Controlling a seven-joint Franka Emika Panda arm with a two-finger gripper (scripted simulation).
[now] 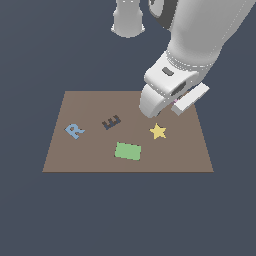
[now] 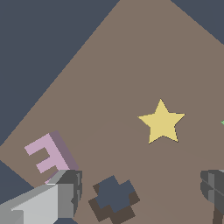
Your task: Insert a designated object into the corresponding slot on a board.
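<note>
Board (image 1: 90,157) of flat brown lies on a dark surface (image 1: 30,210), bearing a blue R (image 1: 75,131), a green rectangle (image 1: 128,151), a yellow star (image 1: 158,131) and the dark E-shaped slot (image 1: 111,122). Lilac E block (image 2: 48,156) sits close to a board edge, beside a dark cross-shaped recess (image 2: 113,197). Tool (image 2: 142,190) hangs over that area, fingers (image 2: 70,192) spread wide and holding nothing; one finger overlaps the block's end in the wrist view. Bare board separates star and slot.
</note>
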